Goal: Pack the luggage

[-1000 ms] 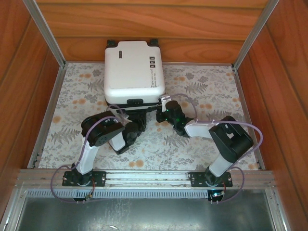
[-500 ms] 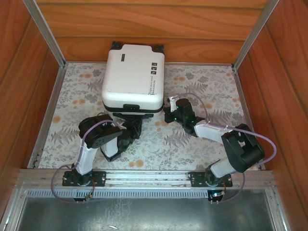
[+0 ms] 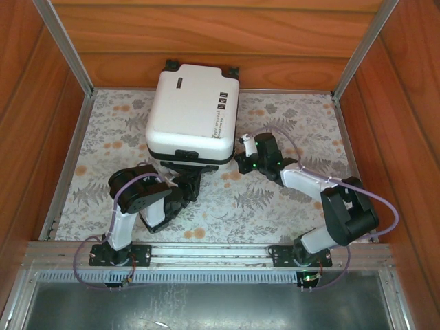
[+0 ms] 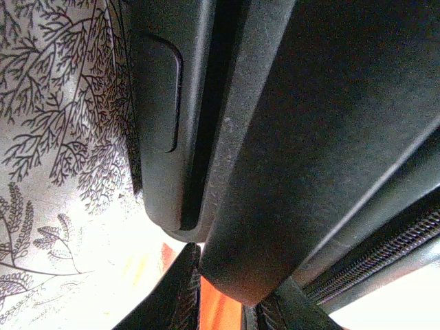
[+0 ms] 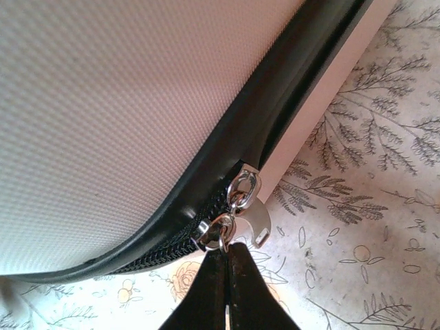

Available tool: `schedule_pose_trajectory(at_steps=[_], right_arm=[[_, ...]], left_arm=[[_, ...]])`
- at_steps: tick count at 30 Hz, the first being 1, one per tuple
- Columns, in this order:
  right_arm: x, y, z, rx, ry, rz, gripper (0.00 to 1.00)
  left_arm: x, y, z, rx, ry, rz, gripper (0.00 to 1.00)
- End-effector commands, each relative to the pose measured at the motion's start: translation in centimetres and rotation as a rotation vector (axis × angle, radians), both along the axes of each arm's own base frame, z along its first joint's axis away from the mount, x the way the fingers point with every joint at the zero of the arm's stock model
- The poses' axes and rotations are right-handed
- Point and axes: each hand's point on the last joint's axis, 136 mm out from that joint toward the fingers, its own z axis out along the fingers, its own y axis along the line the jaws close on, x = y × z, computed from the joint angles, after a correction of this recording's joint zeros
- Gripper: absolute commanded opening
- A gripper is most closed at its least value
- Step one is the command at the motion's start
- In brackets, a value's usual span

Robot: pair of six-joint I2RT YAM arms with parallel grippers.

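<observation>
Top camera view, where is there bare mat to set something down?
Bare mat lies between the luggage and the right wall, in the strip by the left rail, and near centre between left arm and right arm. Crowded: the luggage's near edge, where the right claw pinches the zipper pull.

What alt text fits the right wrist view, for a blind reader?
The right gripper, fingers closed, pinches a silver zipper pull at the corner of the white luggage, above a floral table cover.

obstacle: luggage (image 3: pixel 192 113) close to back wall (image 3: pixel 275 41) | free: table (image 3: pixel 309 130) right and left of luggage
</observation>
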Motion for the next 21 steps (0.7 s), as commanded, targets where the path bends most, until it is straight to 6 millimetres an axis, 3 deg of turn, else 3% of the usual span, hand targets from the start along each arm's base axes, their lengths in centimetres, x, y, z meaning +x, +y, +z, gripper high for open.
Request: schedule_pose_trajectory(at_steps=[1, 2, 3, 4, 7, 9, 14, 15, 16, 21], right_arm=[[6.6, -8.2, 1.5, -0.128, -0.101, -0.355, 0.03], [6.6, -8.4, 1.7, -0.138, -0.089, -0.364, 0.16], [6.5, -8.6, 2.0, -0.145, -0.07, -0.378, 0.35], [6.2, -8.8, 2.4, -0.146, -0.057, -0.386, 0.46], [5.1, -9.7, 3.9, -0.12, -0.055, -0.44, 0.62], [4.2, -10.4, 5.1, -0.099, -0.078, -0.472, 0.65], [2.7, -12.7, 7.8, -0.102, -0.191, -0.534, 0.68], [2.6, -13.3, 8.3, -0.111, -0.231, -0.548, 0.68], [2.6, -13.9, 8.6, -0.123, -0.275, -0.565, 0.68], [1.9, -16.0, 9.5, -0.147, -0.455, -0.606, 0.73]], left_arm=[[-6.8, 6.9, -11.1, 0.407, 0.313, -0.07, 0.0], [-6.6, 6.2, -10.6, 0.399, 0.292, -0.092, 0.01], [-6.4, 5.5, -10.1, 0.39, 0.27, -0.11, 0.15], [-6.2, 4.8, -9.6, 0.386, 0.245, -0.129, 0.32], [-6.2, 3.0, -8.8, 0.379, 0.226, -0.186, 0.59], [-6.5, 1.8, -8.6, 0.395, 0.228, -0.229, 0.82], [-6.7, -2.5, -6.6, 0.481, 0.126, -0.366, 0.85], [-6.6, -3.6, -5.9, 0.49, 0.093, -0.396, 0.9], [-6.2, -4.8, -4.7, 0.498, 0.036, -0.42, 0.99], [-5.7, -11.1, 2.3, 0.632, -0.271, -0.57, 1.0]])
